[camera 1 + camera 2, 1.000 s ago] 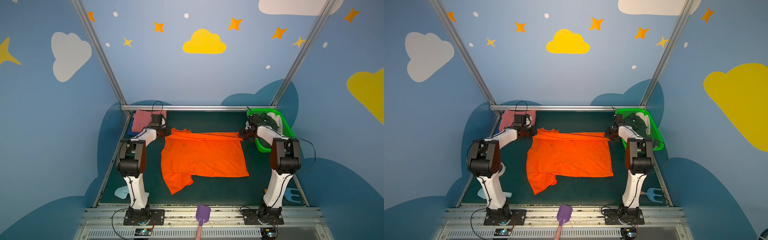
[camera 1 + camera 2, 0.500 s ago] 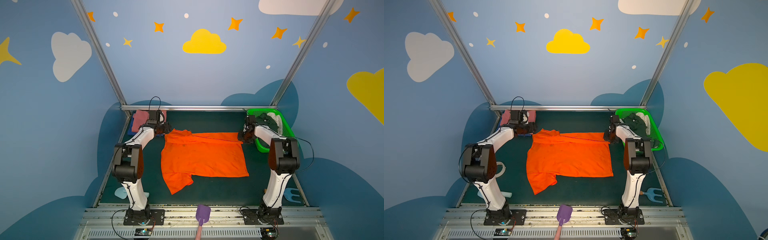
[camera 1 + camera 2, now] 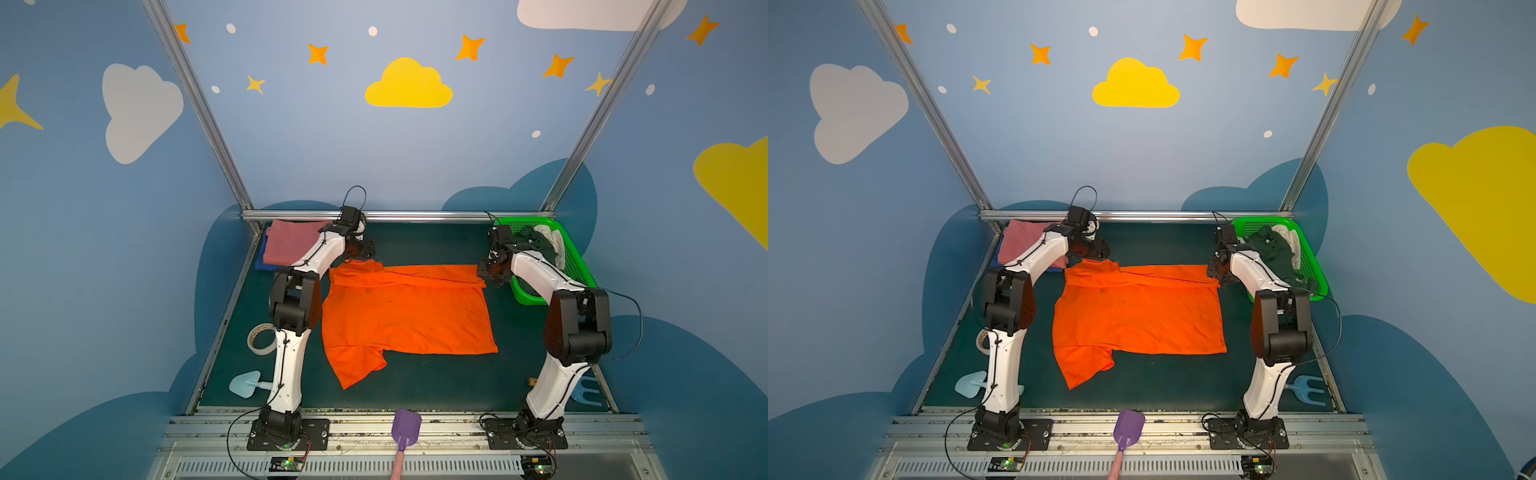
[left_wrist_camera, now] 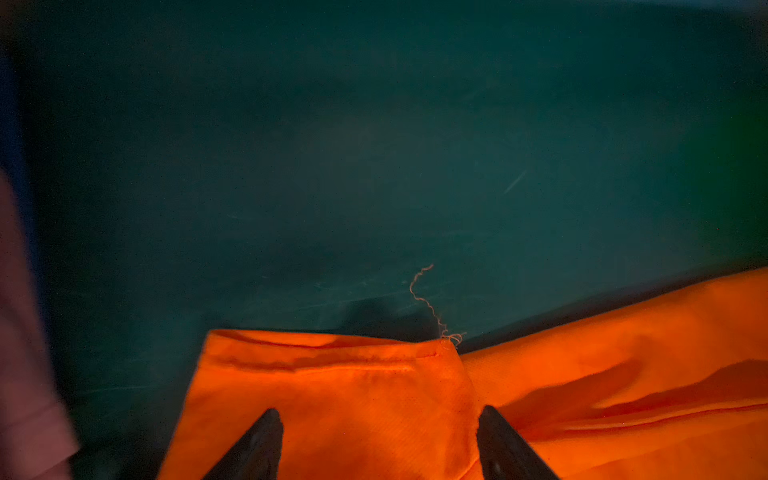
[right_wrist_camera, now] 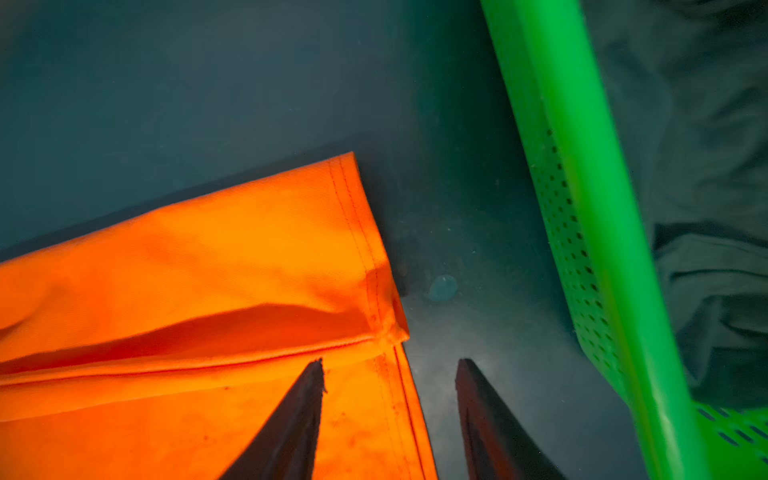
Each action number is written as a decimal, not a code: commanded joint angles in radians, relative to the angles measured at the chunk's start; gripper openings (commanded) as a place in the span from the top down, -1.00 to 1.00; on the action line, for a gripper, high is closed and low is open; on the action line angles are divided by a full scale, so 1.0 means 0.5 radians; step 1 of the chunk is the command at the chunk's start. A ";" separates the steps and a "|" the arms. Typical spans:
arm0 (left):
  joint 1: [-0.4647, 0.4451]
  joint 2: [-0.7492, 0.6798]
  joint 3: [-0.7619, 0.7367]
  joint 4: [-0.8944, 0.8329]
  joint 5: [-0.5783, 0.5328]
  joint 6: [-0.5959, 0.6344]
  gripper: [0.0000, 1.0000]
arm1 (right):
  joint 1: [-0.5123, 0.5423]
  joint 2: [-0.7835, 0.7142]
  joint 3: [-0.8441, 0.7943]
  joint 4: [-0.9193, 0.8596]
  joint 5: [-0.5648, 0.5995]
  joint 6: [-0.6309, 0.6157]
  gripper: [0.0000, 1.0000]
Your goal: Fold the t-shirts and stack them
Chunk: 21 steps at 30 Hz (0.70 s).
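The orange t-shirt (image 3: 407,311) (image 3: 1138,316) lies spread on the dark green mat, its far edge folded over in a narrow band. My left gripper (image 3: 360,253) (image 4: 379,411) hangs open over the shirt's far left corner, with the sleeve cloth (image 4: 332,395) between and below its fingers. My right gripper (image 3: 490,274) (image 5: 390,361) is open over the far right hem corner (image 5: 374,291), one finger above the cloth and the other above bare mat. A folded pink t-shirt (image 3: 291,245) (image 3: 1021,241) lies on a blue t-shirt (image 3: 260,262) at the far left.
A green mesh basket (image 3: 577,266) (image 5: 582,208) holding dark green and white cloth stands at the far right, close to my right gripper. A tape roll (image 3: 259,338), a pale blue toy shovel (image 3: 245,384), a purple shovel (image 3: 405,424) and a blue toy fork (image 3: 588,392) lie along the sides and front.
Both grippers have gone from shut to open and let go of the orange shirt's far corners, which now rest on the mat. The left gripper has shifted slightly.
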 commanded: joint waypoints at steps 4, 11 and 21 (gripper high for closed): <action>-0.085 0.247 0.351 -0.343 -0.197 0.033 -0.29 | 0.012 -0.177 -0.120 -0.014 0.053 -0.029 -0.11; -0.105 0.375 0.547 -0.467 -0.386 -0.003 0.00 | 0.012 -0.300 -0.225 0.007 0.056 -0.027 -0.14; -0.111 0.418 0.528 -0.488 -0.311 0.003 0.18 | 0.012 -0.321 -0.256 0.027 0.000 0.000 -0.13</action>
